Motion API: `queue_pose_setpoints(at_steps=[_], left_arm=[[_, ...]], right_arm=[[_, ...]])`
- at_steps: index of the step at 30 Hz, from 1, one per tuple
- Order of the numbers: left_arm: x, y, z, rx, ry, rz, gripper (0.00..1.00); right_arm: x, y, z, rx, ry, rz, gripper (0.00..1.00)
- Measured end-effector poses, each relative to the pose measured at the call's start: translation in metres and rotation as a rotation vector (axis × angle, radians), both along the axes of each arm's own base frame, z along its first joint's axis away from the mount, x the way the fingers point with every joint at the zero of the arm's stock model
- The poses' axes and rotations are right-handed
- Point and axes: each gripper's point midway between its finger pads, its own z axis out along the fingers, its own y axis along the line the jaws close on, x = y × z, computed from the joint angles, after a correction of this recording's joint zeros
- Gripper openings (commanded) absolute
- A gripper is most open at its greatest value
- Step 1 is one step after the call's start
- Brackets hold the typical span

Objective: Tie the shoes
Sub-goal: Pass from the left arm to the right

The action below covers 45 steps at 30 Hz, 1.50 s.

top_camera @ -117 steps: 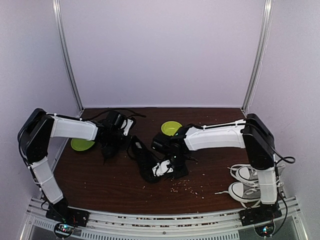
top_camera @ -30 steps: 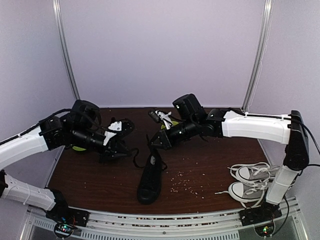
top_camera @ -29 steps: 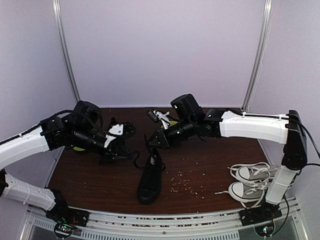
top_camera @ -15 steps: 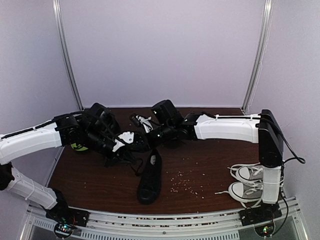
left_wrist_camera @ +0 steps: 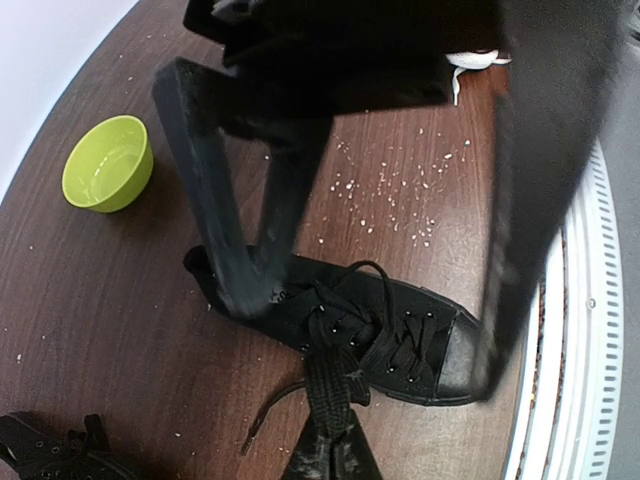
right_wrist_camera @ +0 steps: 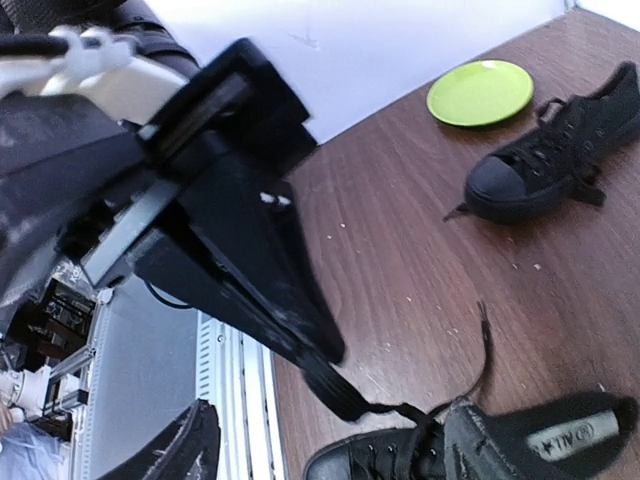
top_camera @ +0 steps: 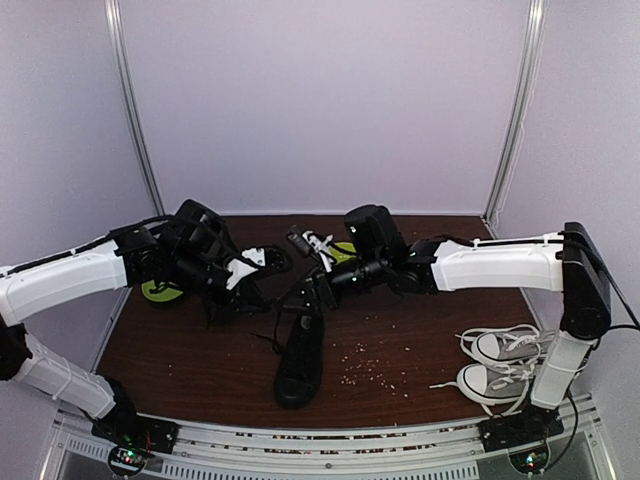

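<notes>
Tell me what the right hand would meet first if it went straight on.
Probably the middle black shoe: the open right hand points down at its laced top. How near it hangs is unclear.

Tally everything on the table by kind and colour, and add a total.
black sneakers: 2
grey-and-white sneakers: 2
green bowl: 1
green plate: 1
Total: 6
</notes>
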Motion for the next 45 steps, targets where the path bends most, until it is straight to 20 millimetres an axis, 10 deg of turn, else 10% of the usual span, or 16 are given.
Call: queue_pose_setpoints(at_steps=[15,18,21,34,39,45], left_arm=[[0.004,-0.004,0.001,-0.026,0.018,0.011,0.03],[0.004,-0.004,0.001,-0.027,0.02,0.014,0.54],[0.006,-0.004,0.0,-0.041,0.0,0.022,0.61],[-0.004,-0.008,-0.093,0.138,-0.094,-0.146,0.5],[-0.005,-0.021,-0.135,0.25,-0.078,-0.197,0.27],[0.0,-0.027,-0.136,0.265,-0.096,-0.204,0.0]], right_arm=[[-0.002,0.017,-0.011,0.023,-0.034,0.016,0.0],[-0.001,0.016,-0.012,0.022,-0.022,0.009,0.0],[0.002,0.01,-0.022,0.004,0.023,-0.013,0.0],[0.034,-0.023,-0.063,-0.022,0.293,-0.193,0.0],[0.035,-0.022,-0.061,-0.013,0.305,-0.2,0.0],[0.036,-0.024,-0.064,-0.017,0.308,-0.205,0.0]])
